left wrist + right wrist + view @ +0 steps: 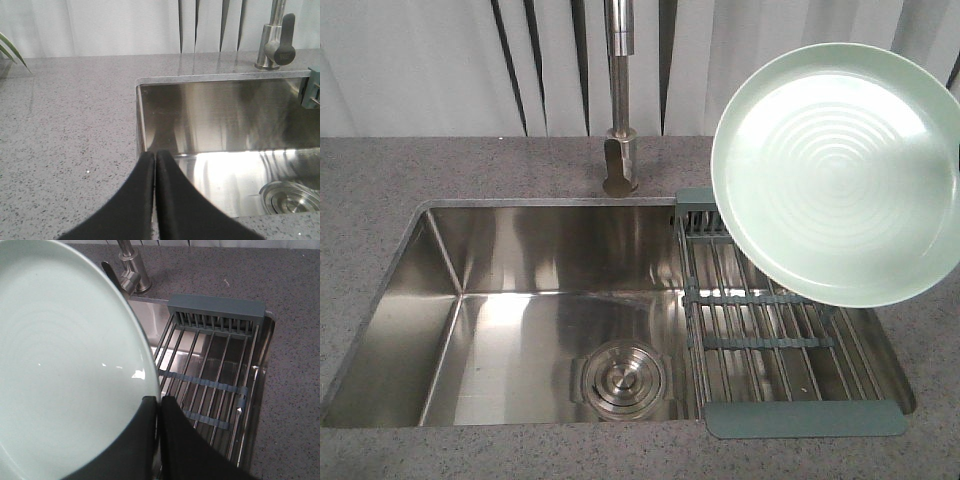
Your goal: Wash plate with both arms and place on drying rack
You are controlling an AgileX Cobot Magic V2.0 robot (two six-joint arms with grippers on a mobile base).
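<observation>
My right gripper (pixel 159 400) is clamped on the plate (pixel 65 360). Its two dark fingers are nearly shut, with the plate's near right rim pinched between them, one finger across the face and the other behind it. The plate is off every surface, tilted so its ringed face shows to the front camera. There it fills the upper right of the view and covers the far right corner of the rack (pixel 765 343). From my right wrist, the plate takes up the left side of the picture. The rack's steel rods, its two teal straps and its grey far end piece lie open to the right of it and below. I cannot tell whether the plate's lower edge touches the rods. It looks held above them.

The rack spans the right end of the sink (pixel 550 245), from far to near. The strainer (pixel 620 377) sits in the basin floor just left of the rack's near end. The faucet (pixel 620 150) stands on the counter (pixel 380 170) behind the sink's far wall, left of the plate.

My left gripper (pixel 155 154) is shut, its fingertips pressed together with nothing between them. It hangs over the counter at the sink's near left corner, well apart from the plate. A green leaf (pixel 10 52) shows at the far left edge of that view.
</observation>
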